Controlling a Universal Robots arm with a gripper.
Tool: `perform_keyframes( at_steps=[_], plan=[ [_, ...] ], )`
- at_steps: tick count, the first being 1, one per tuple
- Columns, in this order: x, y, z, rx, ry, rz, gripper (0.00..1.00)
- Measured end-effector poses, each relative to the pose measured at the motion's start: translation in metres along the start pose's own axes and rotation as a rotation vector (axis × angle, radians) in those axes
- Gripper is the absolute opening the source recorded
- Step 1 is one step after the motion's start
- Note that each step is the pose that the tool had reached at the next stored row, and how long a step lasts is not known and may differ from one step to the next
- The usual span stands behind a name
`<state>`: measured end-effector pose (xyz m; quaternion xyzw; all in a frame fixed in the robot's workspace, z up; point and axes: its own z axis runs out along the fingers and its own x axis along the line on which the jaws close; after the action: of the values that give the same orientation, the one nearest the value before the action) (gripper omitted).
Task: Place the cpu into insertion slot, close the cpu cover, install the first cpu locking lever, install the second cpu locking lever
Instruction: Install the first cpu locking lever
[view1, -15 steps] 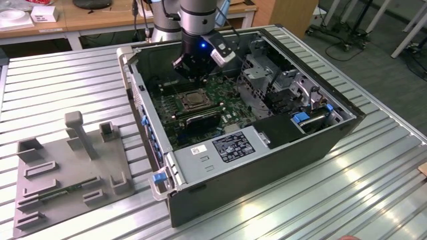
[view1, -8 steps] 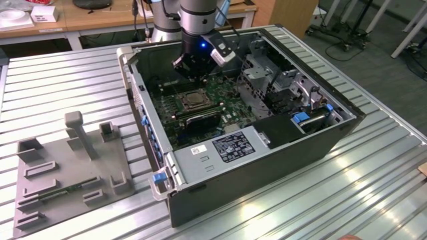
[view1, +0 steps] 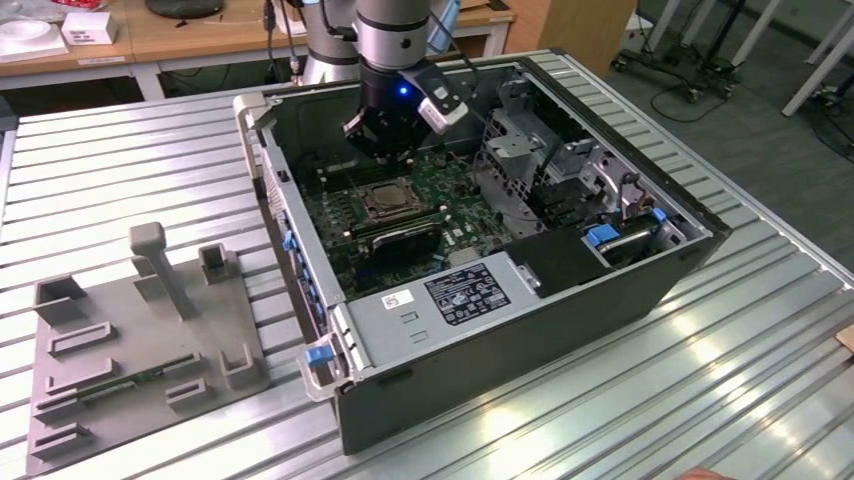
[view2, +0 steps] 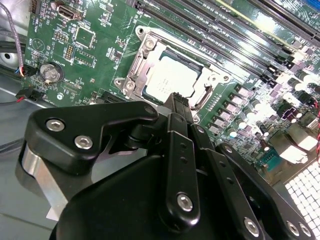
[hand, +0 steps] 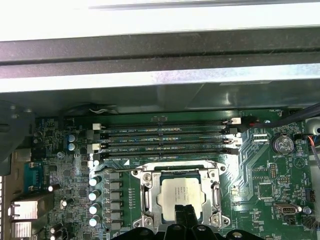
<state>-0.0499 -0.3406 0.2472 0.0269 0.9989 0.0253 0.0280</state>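
The cpu (hand: 182, 193) (view2: 170, 80), a silvery square chip, lies in the insertion slot (view1: 387, 201) on the green motherboard (view1: 447, 215). The cpu cover (hand: 146, 196) (view2: 141, 59), a silvery frame, lies flat around the chip. A thin wire lever (hand: 170, 164) runs along the cover's side nearest the memory slots, and a hooked lever end (view2: 204, 98) shows at one edge. My gripper (view1: 384, 148) (view2: 178, 98) (hand: 185, 214) hangs just above the socket's edge, its black fingers together with nothing between them.
The motherboard sits inside an open computer case (view1: 561, 290) on a ribbed metal table. Several long black memory slots (hand: 165, 140) lie beside the socket. Drive cages and cables (view1: 561, 170) fill the case at the exterior view's right. A grey fixture plate (view1: 134, 340) stands outside the case.
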Motion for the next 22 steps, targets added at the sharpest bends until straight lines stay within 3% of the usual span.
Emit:
perform_keyframes(
  at_steps=[11,17,22],
  plan=[
    [0.0002,0.0001,-0.0015,-0.0008,0.0001,0.0,0.11],
    [0.0076,-0.0004,-0.0019,-0.0011,-0.0052,0.0,0.11],
    [0.0079,-0.0004,-0.0021,-0.0013,-0.0056,0.0,0.11]
  ],
)
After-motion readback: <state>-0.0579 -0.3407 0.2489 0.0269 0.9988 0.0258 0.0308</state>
